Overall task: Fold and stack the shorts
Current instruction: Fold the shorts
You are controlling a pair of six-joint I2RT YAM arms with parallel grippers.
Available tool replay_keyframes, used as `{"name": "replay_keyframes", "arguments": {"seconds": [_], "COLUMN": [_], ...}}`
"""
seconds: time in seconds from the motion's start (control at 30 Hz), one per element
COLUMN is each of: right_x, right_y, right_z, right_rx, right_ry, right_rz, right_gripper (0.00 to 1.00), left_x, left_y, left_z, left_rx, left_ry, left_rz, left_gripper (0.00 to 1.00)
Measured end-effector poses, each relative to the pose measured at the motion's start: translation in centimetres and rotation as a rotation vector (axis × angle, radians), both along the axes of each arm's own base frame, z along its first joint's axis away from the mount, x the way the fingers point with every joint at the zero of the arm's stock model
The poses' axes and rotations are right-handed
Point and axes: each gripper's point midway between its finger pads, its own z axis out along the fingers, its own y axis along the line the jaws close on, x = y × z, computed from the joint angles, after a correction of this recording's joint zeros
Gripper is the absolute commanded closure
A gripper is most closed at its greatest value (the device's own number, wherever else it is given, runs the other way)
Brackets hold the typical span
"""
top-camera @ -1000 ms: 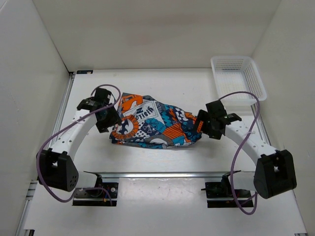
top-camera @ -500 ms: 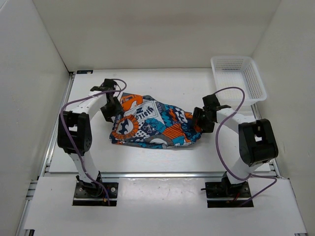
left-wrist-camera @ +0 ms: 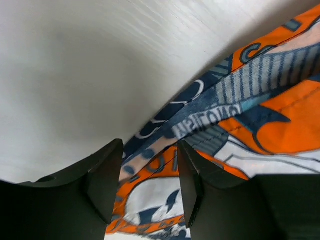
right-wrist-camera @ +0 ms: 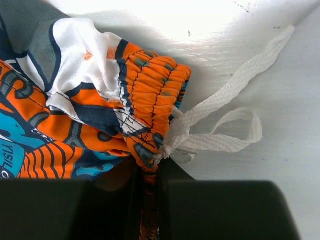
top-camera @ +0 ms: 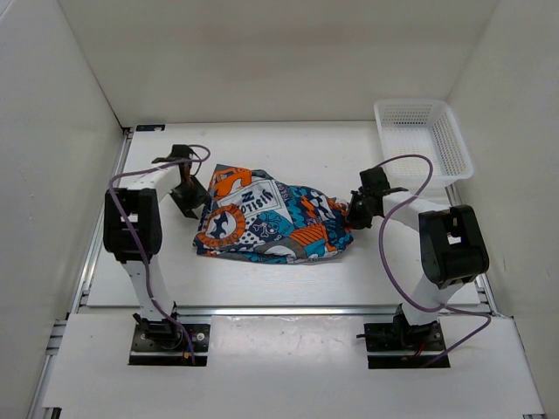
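Shorts (top-camera: 271, 225) lie bunched in middle of desk (top-camera: 288, 148). Left fingers (left-wrist-camera: 102, 177) spread apart, around shorts' left edge. Right fingers (right-wrist-camera: 172, 195) pinch orange waistband at right end, white string (right-wrist-camera: 235, 85) just beside.

Left arm (top-camera: 142, 279) and right arm (top-camera: 407, 208) look alike: slim white links between boxy black joint housings, each with a window cut through it. A thin purple cable (top-camera: 110, 190) loops loosely along the left arm, and a second purple cable (top-camera: 409, 158) runs along the right. Each arm rises from a black base plate (top-camera: 166, 343). The left gripper (left-wrist-camera: 150, 167) has two matt black, flat-faced, wedge-shaped fingers (left-wrist-camera: 106, 175); the right gripper (right-wrist-camera: 148, 175) is the same dull black and blocky
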Motion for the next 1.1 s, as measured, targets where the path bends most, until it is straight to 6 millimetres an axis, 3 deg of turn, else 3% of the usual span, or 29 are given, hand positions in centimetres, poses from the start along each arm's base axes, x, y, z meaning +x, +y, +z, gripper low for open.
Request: {"name": "replay_keyframes", "arguments": {"seconds": [0.1,0.33,0.43,0.6,0.7,0.87,1.0,1.1], "right_x": [0.0,-0.4,0.1,1.5,2.0,2.1,1.9,1.5], "right_y": [-0.2,-2.6,-3.5,-3.1,-0.4,7.5,12.7,13.3], "right_z": [0.1,1.9,3.9,9.5,13.1,17.8,17.6,15.4], "right_rx": [-0.016,-0.16,-0.222,-0.297,-0.311,-0.288,-0.297,-0.33], "right_ry": [-0.004,0.007,-0.019,-0.103,-0.167,-0.263,-0.264,-0.21], "right_rz": [-0.003,-0.004,-0.001,0.031,0.097,0.241,0.322,0.34], "right_gripper": [1.0,1.0,1.0,1.0,1.0,1.0,1.0,1.0], "left_x": [-0.3,-1.2,-2.4,-5.2,-6.1,-6.4,-7.0,-7.2], "left_y": [-1.6,-4.6,-6.4,-9.2,-10.1,-10.2,-10.1,-9.9], "left_z": [-1.6,-1.5,-1.5,-1.5,-1.5,-1.5,-0.7,1.7], "left_rx": [-0.026,-0.067,-0.078,-0.094,-0.101,-0.109,-0.125,-0.148], "left_ry": [0.04,0.034,0.041,0.063,0.075,0.081,0.07,0.021], "left_rz": [-0.021,-0.065,-0.094,-0.148,-0.164,-0.152,-0.155,-0.161], "left_gripper": [0.42,0.43,0.43,0.43,0.43,0.43,0.4,0.38]}}
